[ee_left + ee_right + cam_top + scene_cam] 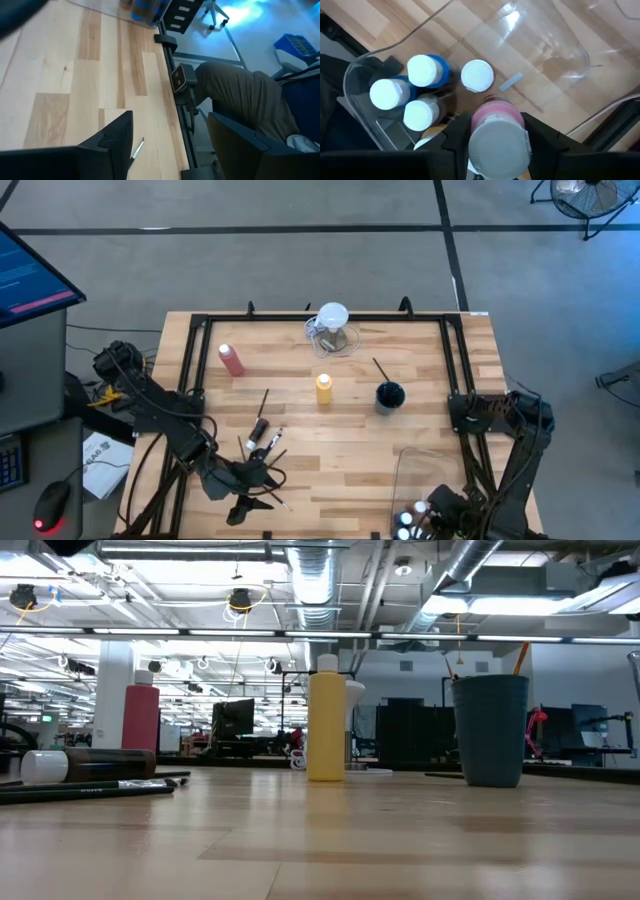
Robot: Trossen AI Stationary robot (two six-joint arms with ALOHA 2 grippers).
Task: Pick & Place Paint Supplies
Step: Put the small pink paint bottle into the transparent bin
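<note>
My right gripper [497,131] hangs over the clear bin [402,470] at the table's near right corner, shut on a small pink paint bottle [497,116] with a pale cap. Below it, several white-capped bottles [426,70] stand in the bin. My left gripper [252,485] is open near the table's near edge, left of centre, with nothing between its fingers; a thin brush's tip [137,149] lies by one finger. More brushes and a dark bottle [260,432] lie on their sides beside it. A pink-red bottle [231,360] and a yellow bottle [324,388] stand upright. My right gripper pinches the pink bottle between its two fingers [457,134], one on each side of its body [496,117] just below the cap. The fingers point down from above. The bottle stays upright, cap up, over the bin; whether its base rests on anything is hidden.
A dark cup [389,395] with a brush standing in it is right of centre. A small lamp with a white round top [333,328] stands at the far middle. A black rail [320,320] frames the table. A person's leg [240,95] shows beyond the table's edge.
</note>
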